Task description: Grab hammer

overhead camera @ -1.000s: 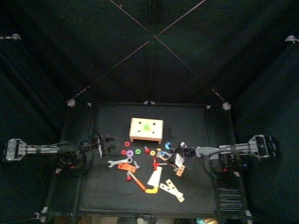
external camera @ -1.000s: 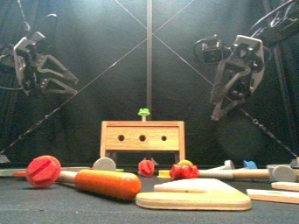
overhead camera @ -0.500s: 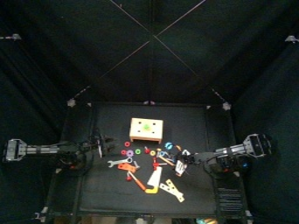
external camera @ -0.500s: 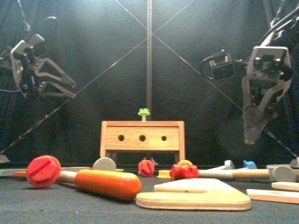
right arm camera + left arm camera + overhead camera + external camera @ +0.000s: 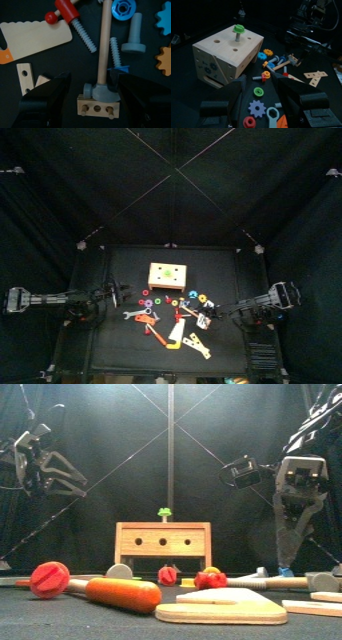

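right wrist view: right gripper (image 5: 93,82) spread wide, empty, straddling the hammer (image 5: 102,60) without touching.

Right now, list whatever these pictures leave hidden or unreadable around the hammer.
- Hammer: the handle's far end is cut off by the right wrist view's edge.
- Top view: the toy pile is too small to pick the hammer out.
- Front view: the wooden saw and other near toys hide most of it.
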`<state>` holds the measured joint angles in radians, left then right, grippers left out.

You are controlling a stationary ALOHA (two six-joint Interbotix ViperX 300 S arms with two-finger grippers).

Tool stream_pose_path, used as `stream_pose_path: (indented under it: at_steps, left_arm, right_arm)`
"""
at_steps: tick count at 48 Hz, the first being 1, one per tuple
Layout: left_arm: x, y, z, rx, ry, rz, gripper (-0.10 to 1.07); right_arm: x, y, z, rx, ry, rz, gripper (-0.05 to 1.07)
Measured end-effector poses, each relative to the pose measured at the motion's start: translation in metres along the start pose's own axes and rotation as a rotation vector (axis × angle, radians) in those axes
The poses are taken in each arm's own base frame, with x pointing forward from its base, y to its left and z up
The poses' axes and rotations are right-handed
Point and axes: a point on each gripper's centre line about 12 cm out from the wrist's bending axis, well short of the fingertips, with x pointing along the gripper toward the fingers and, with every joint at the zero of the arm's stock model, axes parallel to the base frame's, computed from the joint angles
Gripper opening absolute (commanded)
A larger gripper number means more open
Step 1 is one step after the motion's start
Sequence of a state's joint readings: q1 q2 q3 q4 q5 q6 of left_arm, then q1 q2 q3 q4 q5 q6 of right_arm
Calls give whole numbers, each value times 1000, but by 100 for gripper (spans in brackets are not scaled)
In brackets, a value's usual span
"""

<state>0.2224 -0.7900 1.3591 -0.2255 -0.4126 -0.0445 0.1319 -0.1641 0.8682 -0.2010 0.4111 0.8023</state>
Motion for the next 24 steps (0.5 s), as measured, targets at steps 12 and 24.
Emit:
stream_pose_path:
  at_steps: [12, 24]
  left_arm:
    - [0, 1, 0, -3, -2, 7, 83]
    - [0, 2, 1, -2, -2, 10, 83]
  right_arm:
    - [10, -2, -4, -3, 33, -25, 94]
    - [20, -11, -9, -9, 79, -73, 92]
